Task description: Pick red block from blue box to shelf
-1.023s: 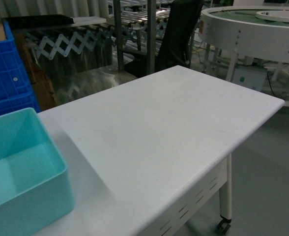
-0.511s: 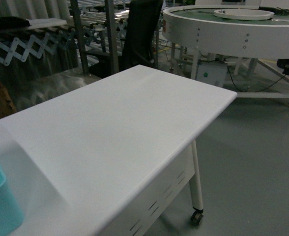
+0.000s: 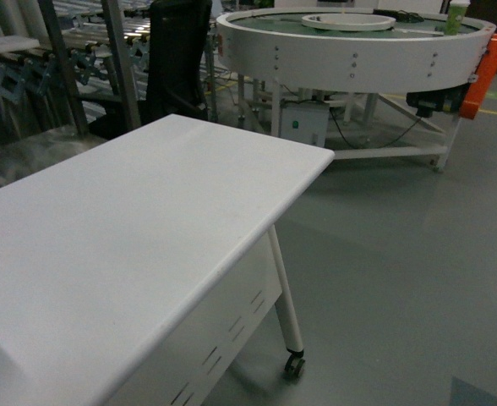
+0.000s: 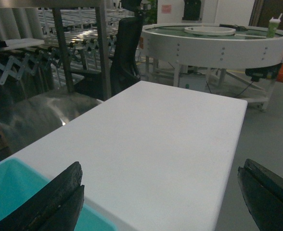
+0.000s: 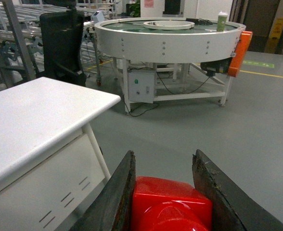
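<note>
While a white table [image 3: 130, 220] is seen standing on grey floor before a round white conveyor [image 3: 350, 46], the red block [image 5: 170, 204] is being clamped between the right gripper's [image 5: 168, 192] fingers; the left gripper [image 4: 156, 192] is being held spread wide above the blue box's [image 4: 11, 192] corner.

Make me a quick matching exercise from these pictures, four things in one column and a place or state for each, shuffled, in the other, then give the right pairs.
Things:
1. red block
2. blue box
3. left gripper
4. green cup

Places or states:
A. on the round conveyor
B. open, holding nothing
C. at the table's near left corner
D. between the right gripper's fingers

Pairs: 1-D, 2-C, 3-B, 4-A
</note>
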Robot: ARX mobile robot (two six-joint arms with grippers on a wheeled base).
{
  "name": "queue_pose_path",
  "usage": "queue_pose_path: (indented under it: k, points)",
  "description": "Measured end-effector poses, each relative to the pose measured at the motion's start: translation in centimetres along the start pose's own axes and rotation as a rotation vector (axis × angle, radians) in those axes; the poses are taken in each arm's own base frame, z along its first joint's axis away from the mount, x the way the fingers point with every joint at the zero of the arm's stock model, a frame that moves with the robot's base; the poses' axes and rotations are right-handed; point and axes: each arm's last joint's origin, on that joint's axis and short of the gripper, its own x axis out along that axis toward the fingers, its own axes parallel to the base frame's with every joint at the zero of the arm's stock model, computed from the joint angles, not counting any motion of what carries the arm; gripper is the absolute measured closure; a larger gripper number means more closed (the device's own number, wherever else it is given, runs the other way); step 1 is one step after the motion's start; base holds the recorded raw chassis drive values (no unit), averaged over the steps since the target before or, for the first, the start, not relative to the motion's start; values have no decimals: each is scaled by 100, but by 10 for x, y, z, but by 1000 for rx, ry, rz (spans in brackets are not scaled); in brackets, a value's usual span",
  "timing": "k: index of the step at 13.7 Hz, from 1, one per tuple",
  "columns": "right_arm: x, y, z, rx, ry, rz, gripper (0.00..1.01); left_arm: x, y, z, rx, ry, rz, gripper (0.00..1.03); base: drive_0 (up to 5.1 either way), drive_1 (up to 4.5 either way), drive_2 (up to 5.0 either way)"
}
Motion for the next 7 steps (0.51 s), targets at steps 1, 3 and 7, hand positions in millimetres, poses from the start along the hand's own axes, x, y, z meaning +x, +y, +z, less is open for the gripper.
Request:
queue_pose_path:
  k: [1, 3, 7]
  points:
    - [0, 0, 0, 0, 0, 0, 72, 0, 0, 0, 0, 0, 0, 5, -145, -145, -145]
    - [0, 0, 0, 0, 0, 0, 72, 0, 0, 0, 0, 0, 0, 5, -145, -145, -145]
    - [0, 0, 0, 0, 0, 0, 72, 0, 0, 0, 0, 0, 0, 5, -148, -148, -148]
